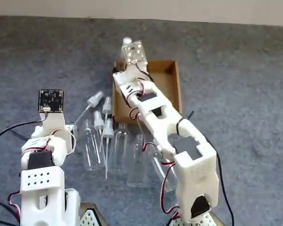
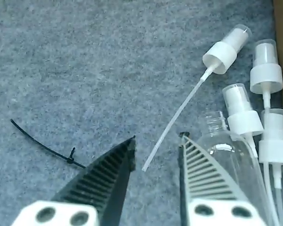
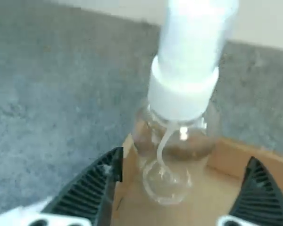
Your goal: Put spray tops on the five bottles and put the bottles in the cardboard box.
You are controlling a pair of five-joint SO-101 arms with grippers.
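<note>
While the right arm (image 1: 155,113) stretches over the cardboard box (image 1: 172,82), the right tool (image 3: 184,160) gapes astride a capped bottle (image 3: 177,136); the left tool (image 2: 156,141) hangs open.

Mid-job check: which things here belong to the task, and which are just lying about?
Job: bottle with spray top; cardboard box; four loose spray tops; four open bottles.
Lying about: black cable tie.

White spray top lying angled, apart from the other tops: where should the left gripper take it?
Grip the white plastic spray top by its wide collar, from above, closing across it. It lies flat on the grey carpet, apart from the other tops. The thin dip tube would probably flex or slip. The open left gripper sits over the tube's end.
</note>
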